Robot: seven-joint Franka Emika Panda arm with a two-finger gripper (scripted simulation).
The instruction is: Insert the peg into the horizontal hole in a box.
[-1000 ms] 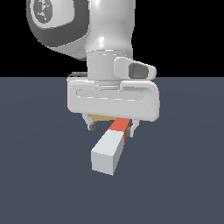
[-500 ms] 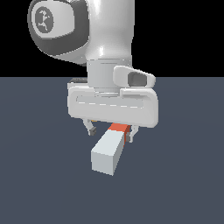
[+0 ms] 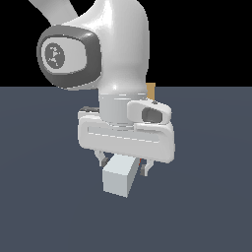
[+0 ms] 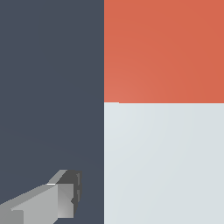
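The peg lies on the dark floor. In the exterior view only its pale grey-white end (image 3: 118, 177) sticks out under my hand; the red-orange half is hidden there. The wrist view shows both the red-orange half (image 4: 164, 50) and the white half (image 4: 164, 164) close up. My gripper (image 3: 122, 163) is open and straddles the peg, with one finger on each side. One finger (image 4: 61, 199) shows in the wrist view with a gap between it and the peg. The box (image 3: 151, 90) is only a tan sliver behind my arm. The hole is hidden.
Dark grey floor (image 3: 211, 197) lies all around the peg. My white arm (image 3: 118, 54) blocks most of the far side of the scene in the exterior view.
My hand has come down and along the peg toward its white end. The red half, visible before in the exterior view, is now covered. The peg has not moved.
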